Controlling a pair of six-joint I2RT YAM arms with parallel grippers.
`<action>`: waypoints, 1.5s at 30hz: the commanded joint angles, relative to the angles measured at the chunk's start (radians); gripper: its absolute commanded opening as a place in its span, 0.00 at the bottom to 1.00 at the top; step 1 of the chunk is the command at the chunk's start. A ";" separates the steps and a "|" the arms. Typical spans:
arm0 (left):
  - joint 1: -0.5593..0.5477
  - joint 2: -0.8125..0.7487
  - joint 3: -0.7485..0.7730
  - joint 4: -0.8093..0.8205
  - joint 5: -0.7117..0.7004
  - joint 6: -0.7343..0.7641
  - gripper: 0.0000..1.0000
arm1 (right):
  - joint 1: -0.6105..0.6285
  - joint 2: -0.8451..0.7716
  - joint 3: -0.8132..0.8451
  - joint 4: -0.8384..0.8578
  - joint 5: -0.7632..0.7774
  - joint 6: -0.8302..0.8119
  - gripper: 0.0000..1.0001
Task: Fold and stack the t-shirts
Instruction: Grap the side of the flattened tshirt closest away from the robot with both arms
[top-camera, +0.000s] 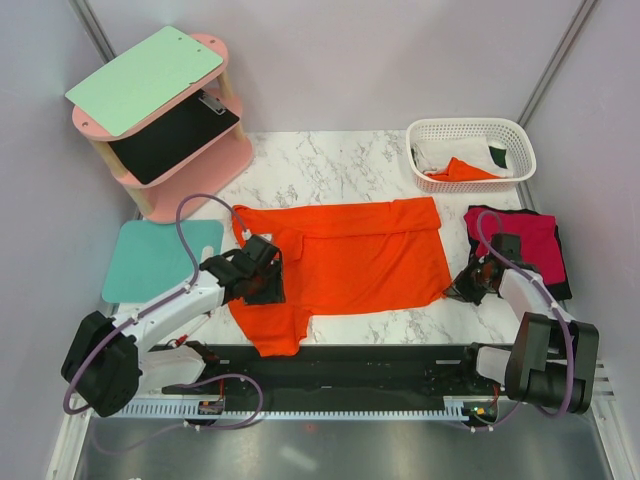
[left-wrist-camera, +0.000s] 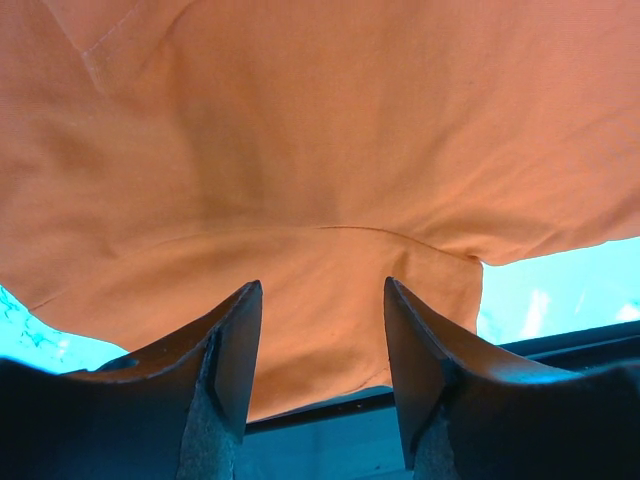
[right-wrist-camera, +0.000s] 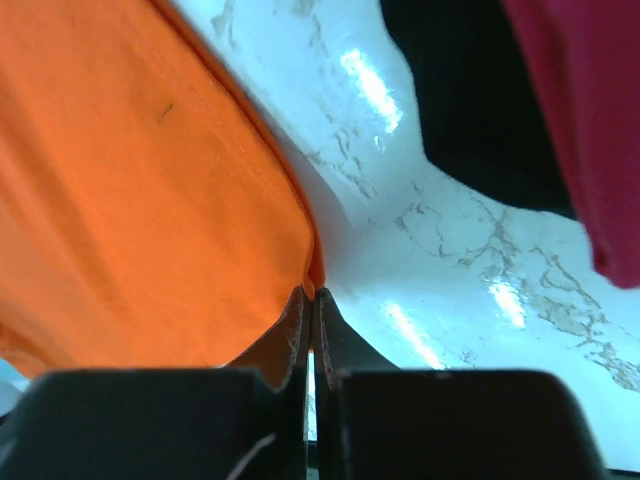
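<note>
The left gripper (left-wrist-camera: 320, 300) is hovering with its jaws apart over the orange shirt (top-camera: 350, 255), while the right gripper (right-wrist-camera: 312, 298) is pinching that shirt's edge, jaws together.

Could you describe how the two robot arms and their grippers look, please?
The left arm and right arm have white links and bulky black joints. A thin lavender cable loops along each. The left gripper and right gripper have dark wedge-shaped fingers that narrow to the tips.
</note>
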 joint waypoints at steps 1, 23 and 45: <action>-0.014 -0.001 0.051 -0.051 0.026 0.011 0.59 | -0.003 0.005 -0.026 0.047 -0.077 0.024 0.00; -0.496 0.085 0.067 -0.106 -0.002 -0.174 0.61 | -0.003 0.116 -0.011 0.191 -0.137 0.008 0.00; -0.537 0.192 0.147 -0.319 -0.242 -0.352 0.02 | -0.004 0.103 -0.054 0.237 -0.224 0.001 0.00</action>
